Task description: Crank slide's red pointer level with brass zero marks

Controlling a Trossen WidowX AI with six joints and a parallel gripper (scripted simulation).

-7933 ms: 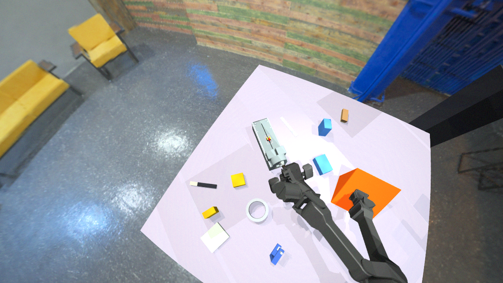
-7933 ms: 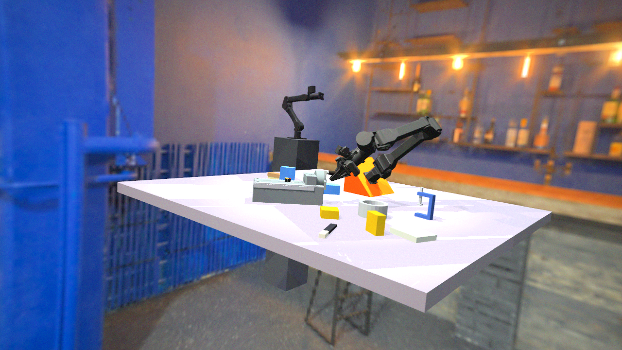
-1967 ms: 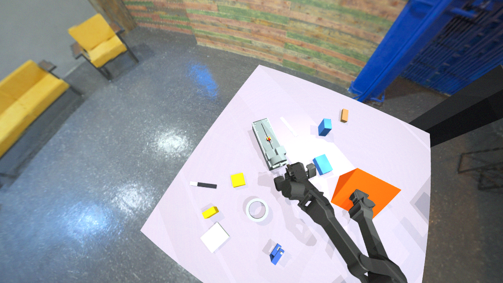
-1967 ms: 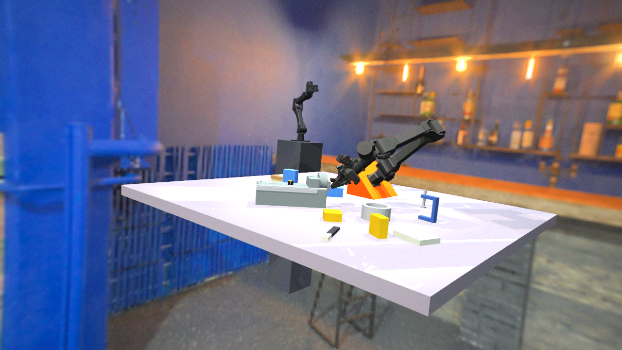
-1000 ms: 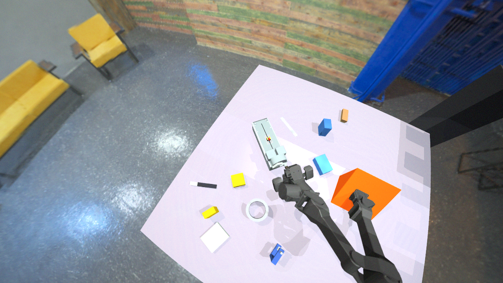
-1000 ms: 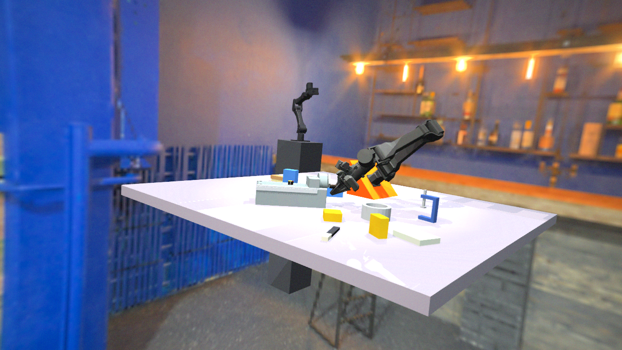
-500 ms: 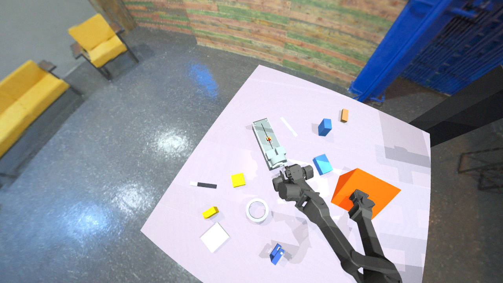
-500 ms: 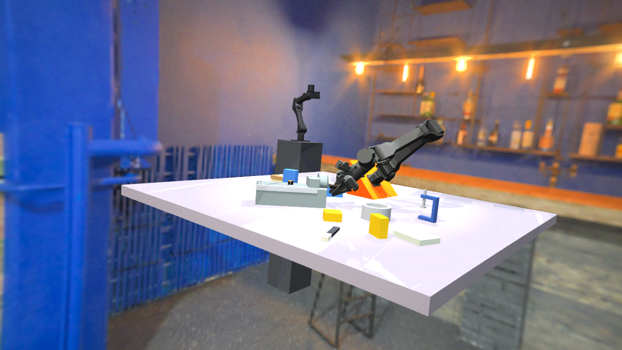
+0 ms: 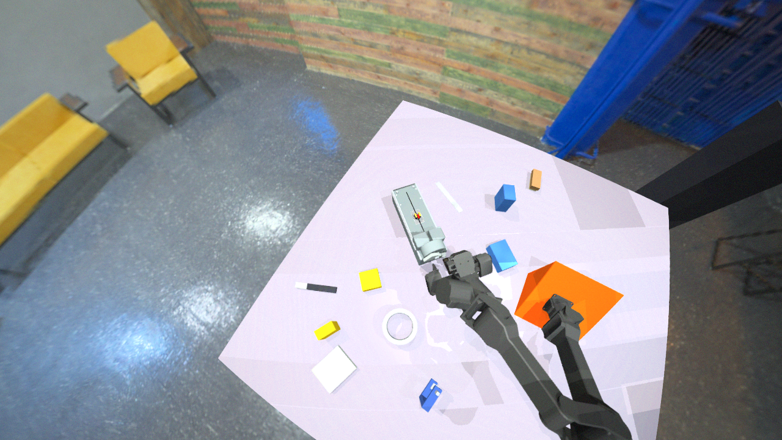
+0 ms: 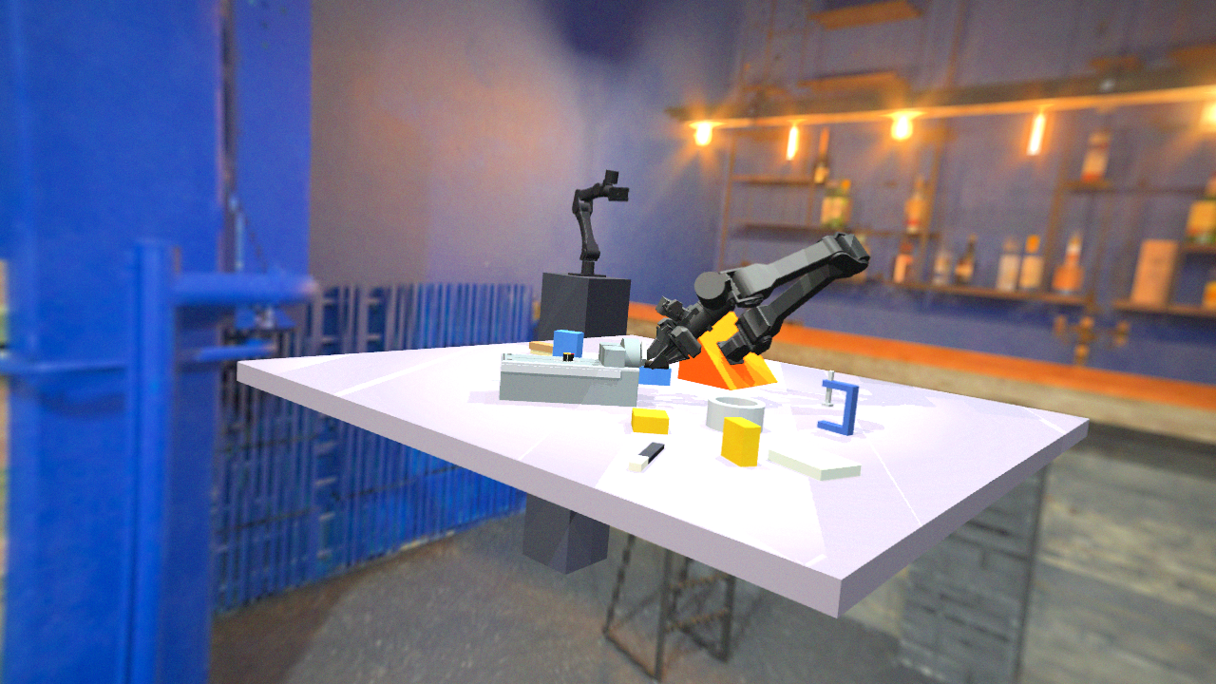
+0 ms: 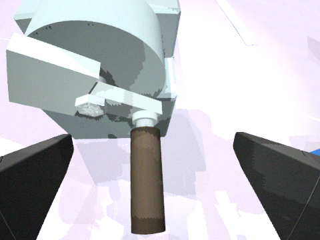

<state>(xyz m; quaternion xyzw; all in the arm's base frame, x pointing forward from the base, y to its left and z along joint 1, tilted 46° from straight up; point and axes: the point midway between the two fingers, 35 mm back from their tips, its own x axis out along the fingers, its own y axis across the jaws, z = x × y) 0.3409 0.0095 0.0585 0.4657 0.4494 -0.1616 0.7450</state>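
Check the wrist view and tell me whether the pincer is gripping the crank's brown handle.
No, the pincer's fingers stand apart either side of the handle.

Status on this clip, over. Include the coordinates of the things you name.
Pincer (image 9: 434,266) (image 10: 650,366) (image 11: 155,141) open, crank handle (image 11: 147,180) free between its fingers. Red pointer (image 9: 418,216) near the brass marks; exact level can't be told. Nothing seen blocking the handle.

The open hand (image 10: 653,366) (image 11: 155,141) angles downward, its fingers spread wide.
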